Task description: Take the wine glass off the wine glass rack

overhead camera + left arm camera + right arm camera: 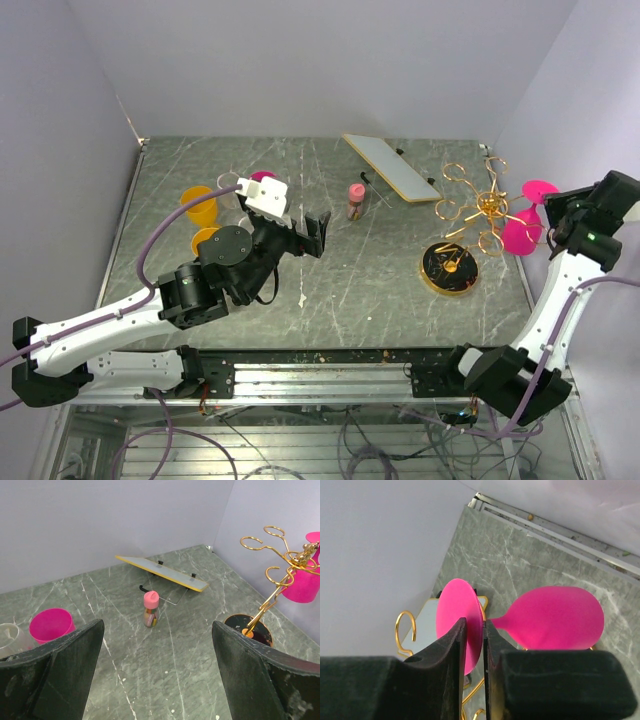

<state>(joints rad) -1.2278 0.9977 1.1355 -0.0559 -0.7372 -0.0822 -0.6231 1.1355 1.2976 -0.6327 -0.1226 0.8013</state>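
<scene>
Grey-green marbled counter (380, 300), pale walls round it. The right hand (475, 630) was pinched nearly flat on the thin stem of the hot-pink plastic wine glass (555, 617), with the round foot on one side of the grip and the bowl on the other. The stem looked the sensible spot: it is the narrowest part, and prob. the only bit able to slide along a wire loop.

The glass hung foot-up, bowl-down at the right side of the gold wire wine glass rack (482, 205), hard against its curled loop arms. Whether the stem sat inside a loop or just clear of it couldn't be told from any view. The rack's round dark gold-rimmed base (450, 268) sat flat on the counter.

The left hand (157, 627) was spread wide w/ nothing in it. It hovered over mid-counter well apart from the rack, likely parked out of the way.

A small pink-capped bottle (356, 200) stood ahead of it, and a flat white yellow-edged board (392, 167) was propped further back. Orange plastic cups (198, 203), a pink cup (50, 625) and a clear cup (10, 637) were grouped at the left.

Judgement: removal was at the grasp-and-withdraw stage. The foot looked wider than the loops, so a sideways draw seemed safer than a straight lift. The main risk was the light wire stand dragging or tipping.
</scene>
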